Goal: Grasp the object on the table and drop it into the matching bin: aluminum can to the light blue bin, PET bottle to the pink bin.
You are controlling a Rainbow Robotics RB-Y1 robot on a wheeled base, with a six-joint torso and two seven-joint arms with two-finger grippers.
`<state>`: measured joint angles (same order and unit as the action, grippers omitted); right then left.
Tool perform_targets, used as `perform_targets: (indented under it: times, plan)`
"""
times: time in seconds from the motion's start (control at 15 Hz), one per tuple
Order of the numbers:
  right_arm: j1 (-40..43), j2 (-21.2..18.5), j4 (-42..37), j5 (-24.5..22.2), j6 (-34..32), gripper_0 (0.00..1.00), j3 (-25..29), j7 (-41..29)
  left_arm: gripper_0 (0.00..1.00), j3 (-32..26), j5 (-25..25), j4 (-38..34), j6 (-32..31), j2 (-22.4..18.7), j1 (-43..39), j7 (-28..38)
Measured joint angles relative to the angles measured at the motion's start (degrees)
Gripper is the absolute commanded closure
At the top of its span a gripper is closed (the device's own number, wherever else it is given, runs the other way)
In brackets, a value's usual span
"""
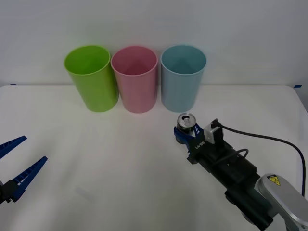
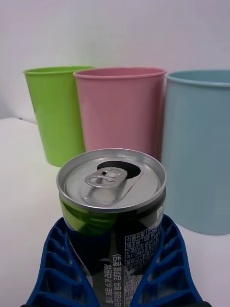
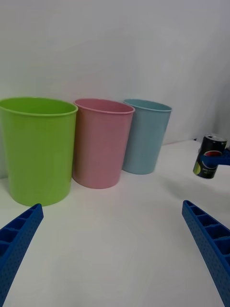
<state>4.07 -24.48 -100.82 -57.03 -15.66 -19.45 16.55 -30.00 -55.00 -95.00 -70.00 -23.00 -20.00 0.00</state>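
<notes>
Right claw [image 1: 184, 134] clamped on can [image 1: 186, 121], just before blue bin [image 1: 183, 77], seemingly off table [image 1: 120, 163]. Left claw [image 1: 14, 166] spread, parked. My worry: clipping the rim, or dropping into pink bin [image 1: 134, 77] alongside.

I can make out fine white Korean print on the aluminum can [image 2: 120, 240], too small to read. The right gripper's [image 1: 185, 136] body carries a white marking I cannot decipher, and its arm bears a yellow warning triangle [image 1: 273, 180].

Blue ribbed fingers [image 1: 22, 174] — black wrist block [image 1: 226, 168], looping cable [image 1: 269, 138], grey forearm [image 1: 286, 197] with yellow warning sticker [image 1: 273, 179].
</notes>
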Motion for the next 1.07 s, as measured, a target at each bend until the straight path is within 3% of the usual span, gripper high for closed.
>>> perform_targets:
  times: [0.13,0.53,0.73,1.07]
  plan:
    - [3.54,-1.96,-4.9,0.58,-0.63,1.0,3.24,-0.75,0.0,0.0,0.0,0.0,0.0,0.0,0.0,0.0]
    - [6.39,-2.9,-12.0,0.9,-2.83,1.0,10.69,-6.64,0.0,0.0,0.0,0.0,0.0,0.0,0.0,0.0]
    - [5.51,-5.16,-15.22,0.71,-2.82,1.0,12.33,-13.31,0.0,0.0,0.0,0.0,0.0,0.0,0.0,0.0]
    - [-0.5,-9.77,-15.42,0.24,-2.17,1.0,13.12,-18.27,0.0,0.0,0.0,0.0,0.0,0.0,0.0,0.0]
